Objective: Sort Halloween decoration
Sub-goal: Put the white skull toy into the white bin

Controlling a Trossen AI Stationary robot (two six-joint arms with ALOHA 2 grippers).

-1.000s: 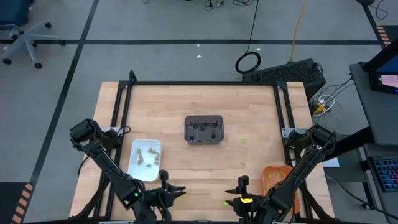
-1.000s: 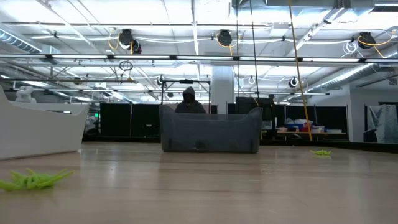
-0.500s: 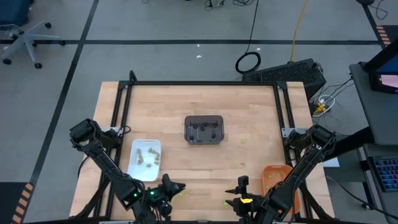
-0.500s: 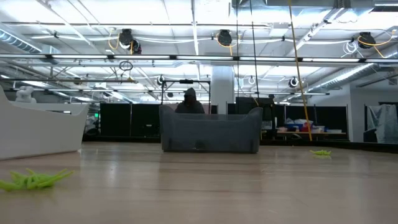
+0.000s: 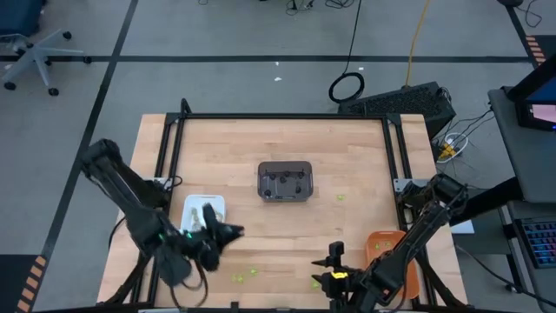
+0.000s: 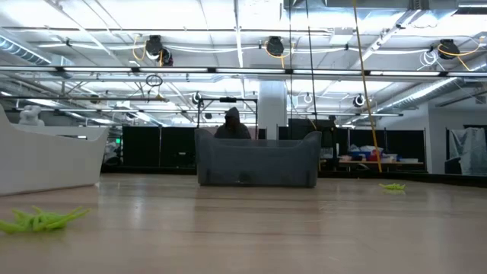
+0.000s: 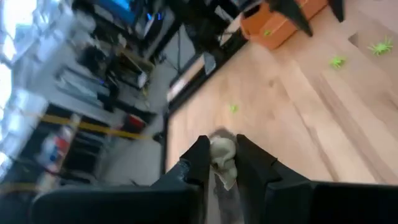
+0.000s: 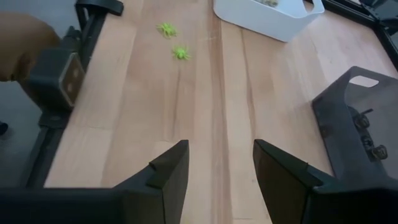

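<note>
The left gripper (image 5: 219, 235) hangs over the near end of the white tray (image 5: 193, 204), which sits toward the table's (image 5: 261, 139) left edge. The left wrist view shows its fingers (image 7: 198, 163) pinching a pale tan trinket (image 7: 222, 154), a small lumpy piece that looks like a tiny skull, caught across its middle with a little of it poking out on each side.

Other tan pieces already lie in the white tray, dark ones (image 5: 287, 181) sit in the dark grey tray (image 5: 306, 167) at mid-table, and a couple of green ones rest in the orange tray (image 5: 375, 236) near the front right corner. Loose lime-green spiders (image 5: 243, 276) lie on the bare wood by the front edge, with 1 more (image 5: 340, 196) just right of the grey tray.

The right gripper (image 5: 333, 267) waits low at the front edge, its fingers (image 8: 169, 167) spread and holding nothing.

These trinkets look like light, hard moulded plastic: no real weight, smooth enough to skid or pop out of a pinch. The spiders' thin legs probably flex, so the body is the safer place to take hold, coming straight down with the fingers on either side.
</note>
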